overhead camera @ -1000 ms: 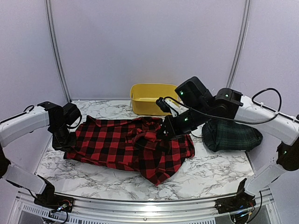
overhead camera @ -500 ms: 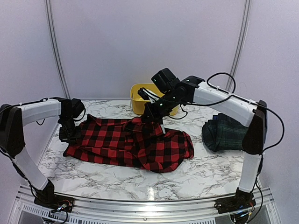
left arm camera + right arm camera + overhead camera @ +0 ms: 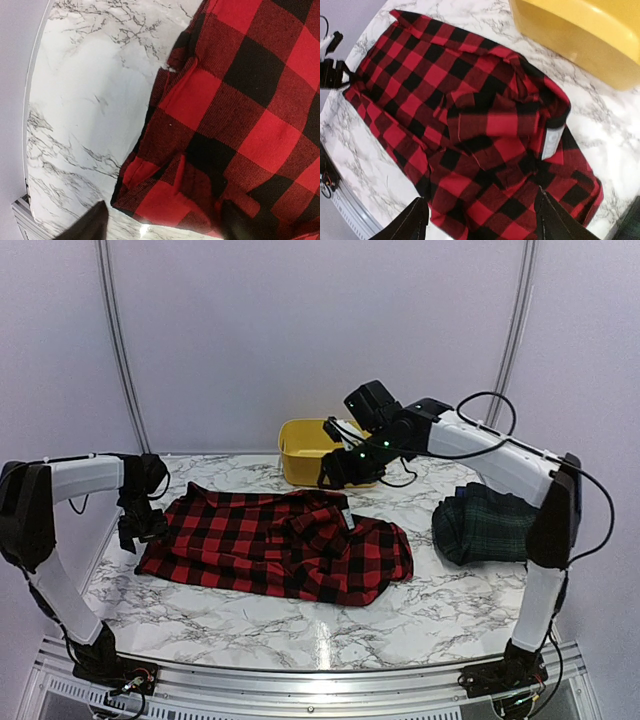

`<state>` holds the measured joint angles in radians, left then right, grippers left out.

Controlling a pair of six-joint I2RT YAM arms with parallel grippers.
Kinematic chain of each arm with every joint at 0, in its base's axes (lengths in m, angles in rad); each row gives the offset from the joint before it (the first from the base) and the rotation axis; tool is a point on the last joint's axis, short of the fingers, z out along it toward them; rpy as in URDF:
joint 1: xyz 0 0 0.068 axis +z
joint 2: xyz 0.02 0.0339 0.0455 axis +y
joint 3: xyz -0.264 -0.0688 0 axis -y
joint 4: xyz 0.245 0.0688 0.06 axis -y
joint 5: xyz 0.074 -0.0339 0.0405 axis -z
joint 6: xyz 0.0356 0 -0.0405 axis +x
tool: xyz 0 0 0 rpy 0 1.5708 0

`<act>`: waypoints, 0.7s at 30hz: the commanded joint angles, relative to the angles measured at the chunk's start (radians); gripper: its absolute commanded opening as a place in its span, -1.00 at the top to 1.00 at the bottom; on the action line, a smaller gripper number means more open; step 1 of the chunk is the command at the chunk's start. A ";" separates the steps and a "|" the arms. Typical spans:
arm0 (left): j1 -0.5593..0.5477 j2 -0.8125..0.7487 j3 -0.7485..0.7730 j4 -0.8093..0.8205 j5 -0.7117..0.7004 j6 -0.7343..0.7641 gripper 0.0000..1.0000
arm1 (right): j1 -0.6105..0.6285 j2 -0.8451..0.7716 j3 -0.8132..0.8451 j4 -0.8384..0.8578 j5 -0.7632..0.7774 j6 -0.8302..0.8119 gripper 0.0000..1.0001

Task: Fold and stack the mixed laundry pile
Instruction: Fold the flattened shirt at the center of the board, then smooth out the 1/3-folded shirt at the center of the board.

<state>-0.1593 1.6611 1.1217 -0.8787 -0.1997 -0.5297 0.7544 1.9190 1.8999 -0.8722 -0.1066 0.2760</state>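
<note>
the left gripper (image 3: 165, 229) has its fingers spread wide with nothing between them. it hangs over the corner of the red-and-black checked garment (image 3: 270, 545) that reaches farthest left of the yellow tub (image 3: 300, 452). whether its tips touch the cloth cannot be told. the right gripper (image 3: 482, 222) is spread apart too and holds nothing. it hovers just in front of the tub, above the near-tub edge of the checked garment.

the checked garment lies on the marble table (image 3: 450, 605) in front of the tub, running from well left of it to a little past its right end. the part left of the tub lies fairly flat. the part straight in front of the tub is rumpled into folds, with a white label (image 3: 551, 142) facing up there. a dark green-navy tartan garment (image 3: 490, 525) sits bundled well to the right of the tub, apart from the checked one.
</note>
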 commanded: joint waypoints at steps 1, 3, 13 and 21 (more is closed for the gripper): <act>0.010 -0.134 0.008 0.062 0.057 0.045 -0.92 | 0.011 -0.338 -0.358 0.107 -0.031 0.027 -0.35; 0.003 -0.197 0.009 0.104 0.137 0.111 -0.98 | 0.023 -0.494 -0.569 0.216 -0.104 0.063 -0.25; -0.228 -0.178 -0.032 0.169 0.382 0.280 -0.93 | 0.238 -0.569 -0.925 0.404 -0.063 0.027 -0.20; -0.244 -0.011 -0.066 0.218 0.315 0.228 -0.61 | 0.285 -0.307 -0.872 0.460 -0.013 -0.042 -0.26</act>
<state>-0.4095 1.5829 1.0718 -0.6834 0.1741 -0.2928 1.0325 1.5234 0.9810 -0.4774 -0.1684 0.2726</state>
